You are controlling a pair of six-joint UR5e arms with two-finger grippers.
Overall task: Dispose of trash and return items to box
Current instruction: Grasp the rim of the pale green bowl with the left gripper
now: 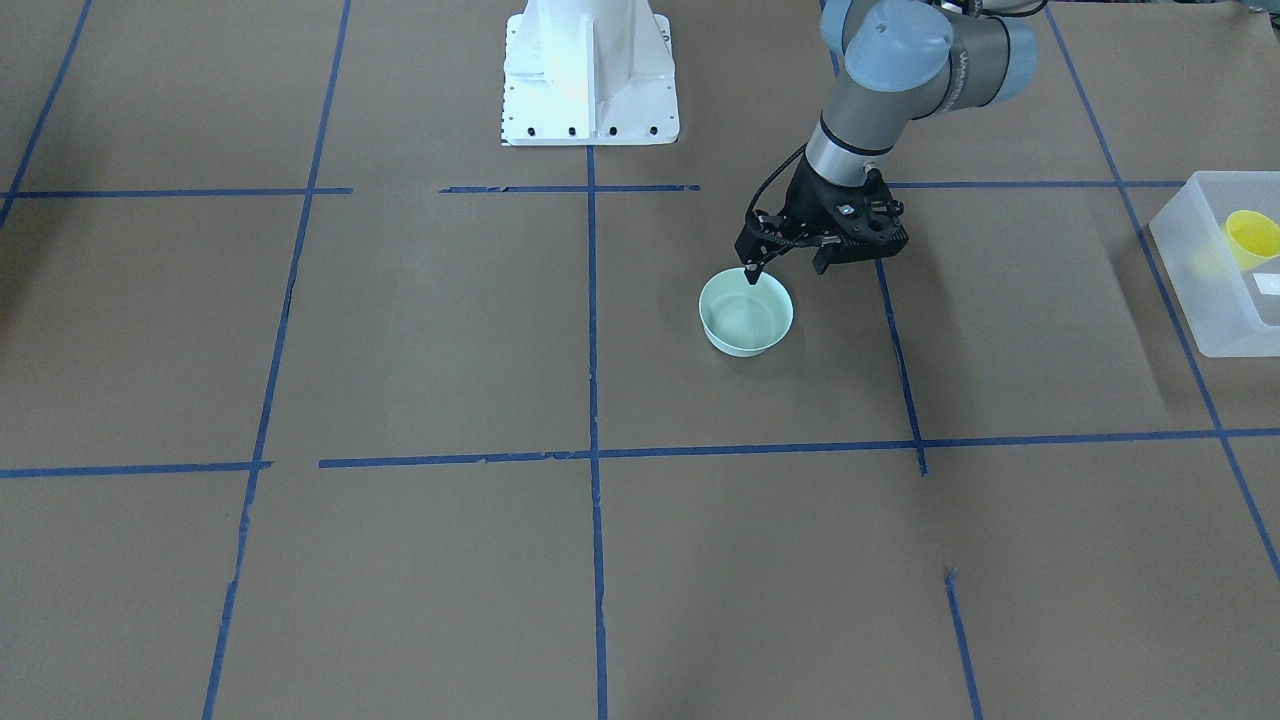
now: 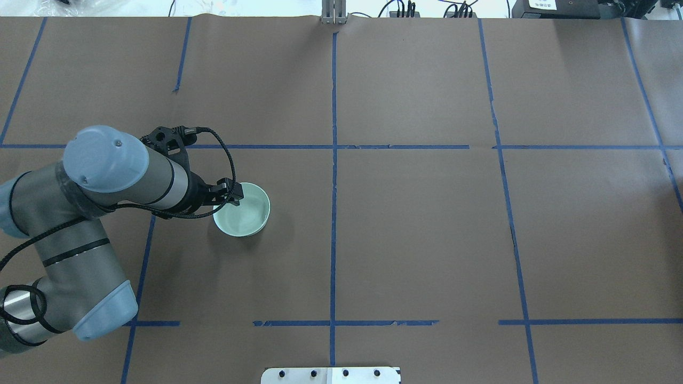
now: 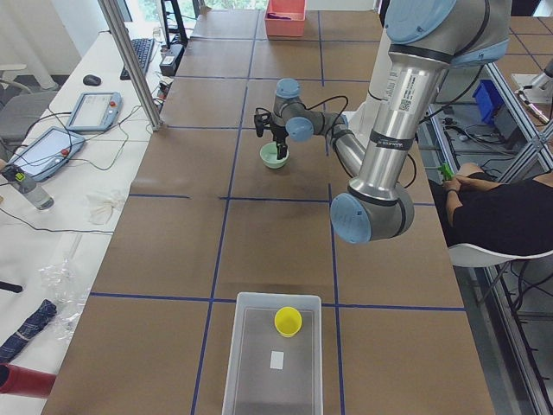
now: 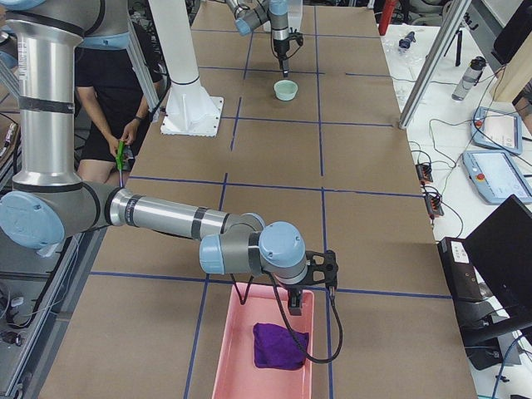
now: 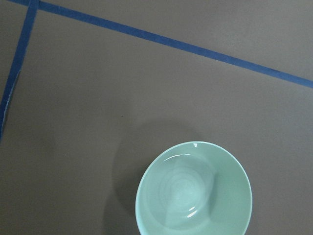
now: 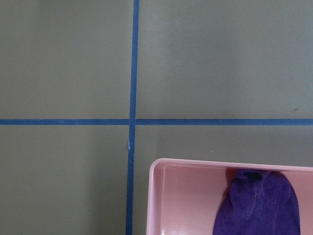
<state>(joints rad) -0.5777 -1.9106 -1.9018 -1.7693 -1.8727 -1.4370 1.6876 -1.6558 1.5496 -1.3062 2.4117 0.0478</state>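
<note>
- The left gripper hangs over the mint-green bowl, above the part of its rim on the robot's left. In the front-facing view its two fingers look spread apart with nothing held, one tip over the rim and the other outside the wall
- Whether that tip touches the rim cannot be told. The left wrist view shows the bowl upright and empty, low in its frame, with no fingers in sight
- The bowl is round, so there is no long axis to line up with. The coming move turns on getting the wall between the fingers, and the bowl lies just below the gripper, its centre a little toward the robot's right
- The left arm is by far the nearer one. The right gripper is at the far end of the table, above the pink tray that holds a purple cloth; whether it is spread or clenched cannot be told
- The yellow cup is already in the box, which stands at the table's end on the robot's left, well apart from the bowl
- By this reading the bowl is the next item for the box: a short descent, a pinch on the wall, then a carry toward the robot's left
</note>
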